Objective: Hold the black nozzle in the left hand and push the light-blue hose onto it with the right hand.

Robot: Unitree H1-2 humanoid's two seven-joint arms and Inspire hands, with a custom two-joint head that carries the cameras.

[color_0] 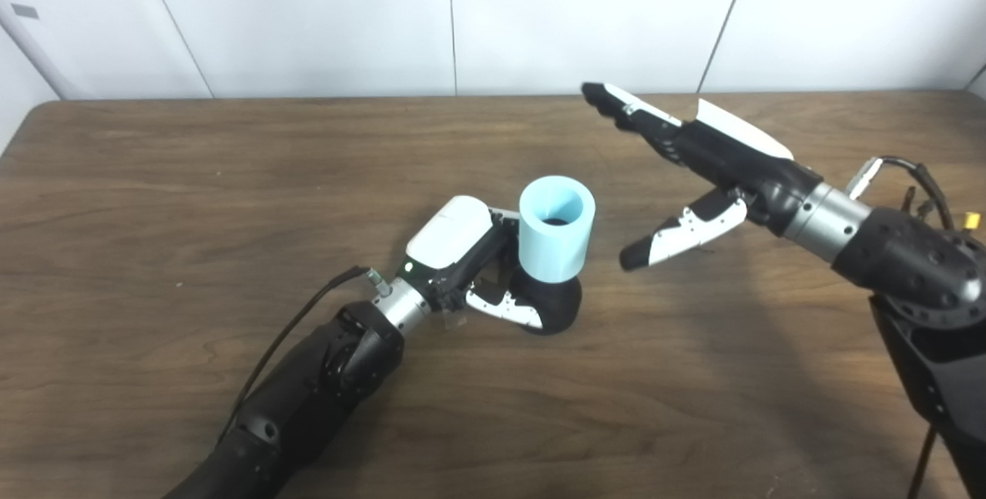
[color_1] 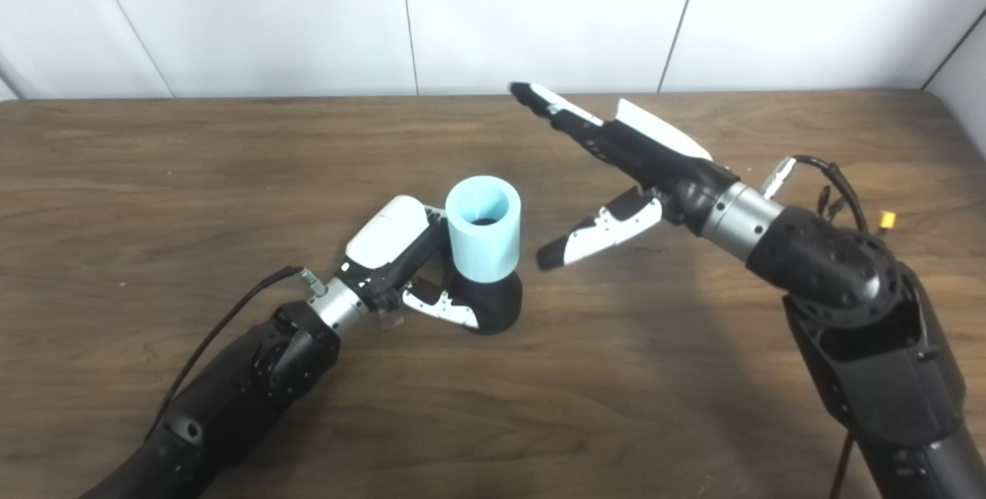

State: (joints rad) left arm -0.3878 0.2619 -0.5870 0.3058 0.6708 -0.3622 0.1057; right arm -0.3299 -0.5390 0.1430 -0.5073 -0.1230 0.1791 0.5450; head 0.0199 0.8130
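Standing on the wooden table (color_0: 154, 199) in the left eye view, the black nozzle (color_0: 556, 306) carries the light-blue hose (color_0: 555, 229) upright on its top, the hose's open mouth facing up and a dark round inside showing at its bottom. The left hand (color_0: 470, 264) lies just to the left of the pair, its white back turned up, its thumb (color_0: 508, 306) curled against the nozzle's near left side and its fingers reaching round behind the hose (their tips are hidden there). So the left hand is closed on the nozzle at its base. The right hand (color_0: 693, 168) hangs well apart on the hose's right, above the table, holding nothing: its fingers (color_0: 616, 102) stretch out straight and away toward the far wall, and its thumb (color_0: 678, 233) points down and left toward the hose, with a clear gap between thumb tip and hose.

Seen from the right eye view, the same things sit a little further left. The hose (color_1: 484, 228) stands straight on the nozzle (color_1: 493, 303), touching it all round its lower rim. The left hand (color_1: 400, 264) grips from the left, thumb pressed on the black base. The right hand (color_1: 624, 168) is spread wide, fingers and thumb far apart, nothing between them; its thumb tip is near the hose's right side but not touching.
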